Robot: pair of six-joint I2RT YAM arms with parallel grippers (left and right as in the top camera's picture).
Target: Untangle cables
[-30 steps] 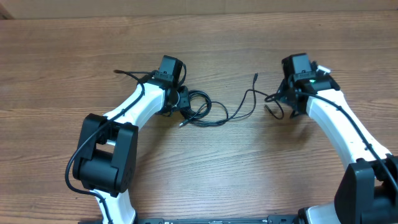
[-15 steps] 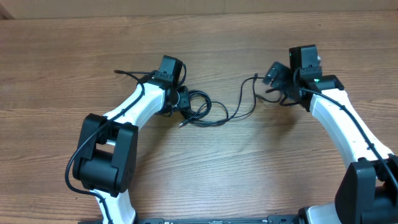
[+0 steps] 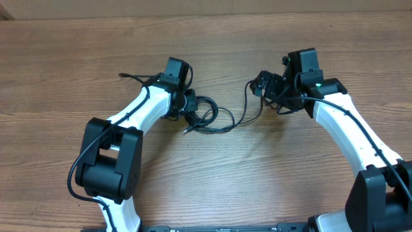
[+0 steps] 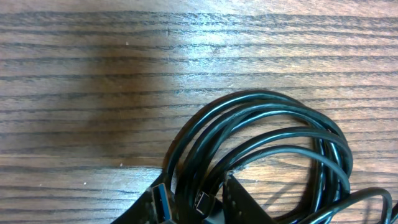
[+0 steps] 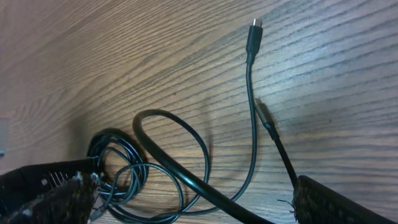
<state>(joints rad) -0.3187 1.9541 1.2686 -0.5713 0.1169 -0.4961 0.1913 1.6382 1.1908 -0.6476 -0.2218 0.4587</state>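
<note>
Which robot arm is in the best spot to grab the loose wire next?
Probably right. The right gripper is open, with the loose cable lying between its fingers. The left gripper is down at the coil.

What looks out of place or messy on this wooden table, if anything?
Only the thin black cables: they sit in a tangled coil by the left gripper, with two loose strands snaking across towards the right gripper. Nothing looks spilled or broken.
</note>
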